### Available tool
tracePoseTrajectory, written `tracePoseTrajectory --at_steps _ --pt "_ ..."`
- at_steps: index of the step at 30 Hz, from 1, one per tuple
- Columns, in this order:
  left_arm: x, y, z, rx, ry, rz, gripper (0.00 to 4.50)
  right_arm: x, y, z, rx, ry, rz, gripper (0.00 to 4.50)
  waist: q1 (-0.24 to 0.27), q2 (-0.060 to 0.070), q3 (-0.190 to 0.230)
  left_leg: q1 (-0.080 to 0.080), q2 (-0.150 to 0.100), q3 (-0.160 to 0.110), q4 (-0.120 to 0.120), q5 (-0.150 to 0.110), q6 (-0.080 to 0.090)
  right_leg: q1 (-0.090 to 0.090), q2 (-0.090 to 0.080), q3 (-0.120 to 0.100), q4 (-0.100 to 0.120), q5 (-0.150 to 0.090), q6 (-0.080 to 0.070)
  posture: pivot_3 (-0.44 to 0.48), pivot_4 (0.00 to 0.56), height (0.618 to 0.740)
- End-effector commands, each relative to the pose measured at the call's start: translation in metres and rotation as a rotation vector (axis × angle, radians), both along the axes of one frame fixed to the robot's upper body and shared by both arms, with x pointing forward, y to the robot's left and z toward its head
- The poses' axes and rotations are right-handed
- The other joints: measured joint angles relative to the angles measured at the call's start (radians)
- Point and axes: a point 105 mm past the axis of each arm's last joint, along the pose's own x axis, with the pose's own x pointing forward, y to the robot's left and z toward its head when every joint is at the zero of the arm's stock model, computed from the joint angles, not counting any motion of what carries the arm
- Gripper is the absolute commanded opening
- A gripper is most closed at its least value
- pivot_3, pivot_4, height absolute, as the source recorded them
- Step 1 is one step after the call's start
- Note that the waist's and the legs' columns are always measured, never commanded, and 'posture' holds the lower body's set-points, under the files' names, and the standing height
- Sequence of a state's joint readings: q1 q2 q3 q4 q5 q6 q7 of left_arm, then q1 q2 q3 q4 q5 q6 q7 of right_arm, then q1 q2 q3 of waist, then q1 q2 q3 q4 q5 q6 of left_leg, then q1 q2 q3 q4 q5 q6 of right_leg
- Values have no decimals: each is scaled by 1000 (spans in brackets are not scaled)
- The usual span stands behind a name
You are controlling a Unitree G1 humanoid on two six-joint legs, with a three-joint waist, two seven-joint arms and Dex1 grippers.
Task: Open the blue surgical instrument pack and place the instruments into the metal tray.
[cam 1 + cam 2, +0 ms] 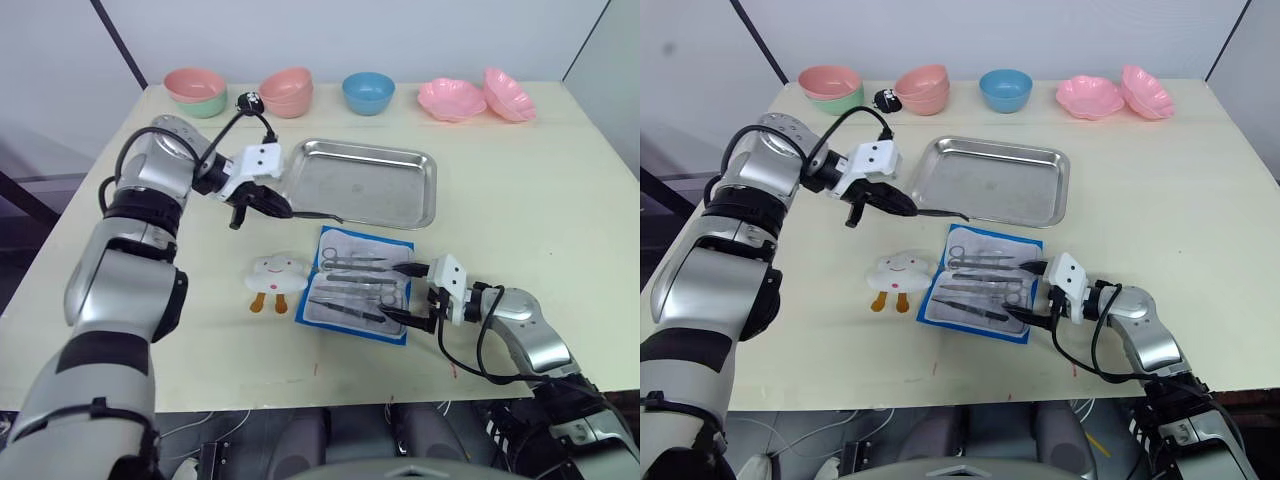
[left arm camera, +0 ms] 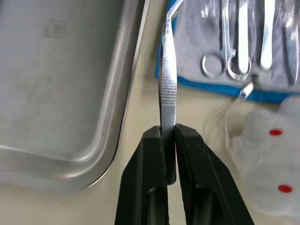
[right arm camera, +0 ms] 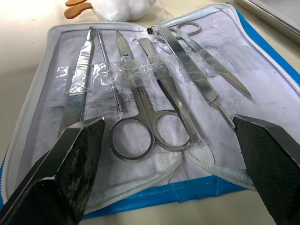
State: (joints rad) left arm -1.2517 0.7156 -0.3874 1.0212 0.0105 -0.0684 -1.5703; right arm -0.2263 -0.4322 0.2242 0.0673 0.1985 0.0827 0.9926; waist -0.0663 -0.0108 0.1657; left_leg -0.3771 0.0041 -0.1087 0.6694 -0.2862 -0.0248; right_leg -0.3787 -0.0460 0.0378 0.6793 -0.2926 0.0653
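Observation:
The blue surgical instrument pack [image 1: 355,287] lies open on the table in front of the metal tray [image 1: 365,182], pale lining up. Several silver instruments [image 3: 140,103], scissors and forceps among them, lie in it under clear straps. My left gripper [image 1: 262,203] is shut on a slim pair of silver tweezers [image 2: 167,79]. It holds them above the table just off the tray's front left corner, their bent tip toward the pack's far edge. My right gripper [image 1: 395,292] stands open at the pack's right edge, one finger on either side of the instruments' handles.
A white toy with orange feet [image 1: 275,275] lies just left of the pack. Along the table's far edge stand a pink bowl on a green one [image 1: 195,90], stacked pink bowls [image 1: 287,92], a blue bowl [image 1: 367,92] and two pink flower-shaped dishes [image 1: 452,98].

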Motion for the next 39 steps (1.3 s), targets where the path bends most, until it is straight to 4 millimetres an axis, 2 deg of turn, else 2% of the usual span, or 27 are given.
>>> tracePoseTrajectory --at_steps 1,4,6,10,16,25,32,39 --pt "-4 -6 24 -125 -8 -25 61 -16 -4 -40 -84 163 12 4500 0 0 0 0 0 0 0 0 0 0 0 0 0 0 0 0 150 740" --pt "1 -13 34 -257 -23 12 61 -16 -4 -41 -85 163 13 4500 0 0 0 0 0 0 0 0 0 0 0 0 0 0 0 0 150 740" --pt "12 -18 40 -344 -78 89 61 -16 -4 -40 -85 162 13 4500 0 0 0 0 0 0 0 0 0 0 0 0 0 0 0 0 150 740" --pt "30 -24 39 -435 -159 241 61 -16 -5 -40 -85 162 11 4500 0 0 0 0 0 -1 0 0 0 0 0 0 0 0 0 0 150 740" --pt "55 -30 19 -488 -218 520 61 -15 -6 -40 -86 161 11 4500 1 0 0 0 0 -1 0 0 0 0 0 0 0 0 0 0 150 740" --pt "80 -38 -17 -525 -240 921 61 -14 -4 -40 -85 161 12 4500 3 -1 -1 0 0 -1 1 2 -4 0 0 0 0 0 0 0 150 740" --pt "85 -35 -41 -470 -224 1047 61 -13 -2 -40 -84 159 14 4500 2 -1 -1 0 0 0 1 3 -5 0 0 0 0 0 0 0 150 740" --pt "87 -26 -49 -423 -239 1097 61 -13 -1 -41 -80 158 8 4500 5 -1 -1 0 0 0 1 3 -5 0 0 0 0 0 0 0 150 740"
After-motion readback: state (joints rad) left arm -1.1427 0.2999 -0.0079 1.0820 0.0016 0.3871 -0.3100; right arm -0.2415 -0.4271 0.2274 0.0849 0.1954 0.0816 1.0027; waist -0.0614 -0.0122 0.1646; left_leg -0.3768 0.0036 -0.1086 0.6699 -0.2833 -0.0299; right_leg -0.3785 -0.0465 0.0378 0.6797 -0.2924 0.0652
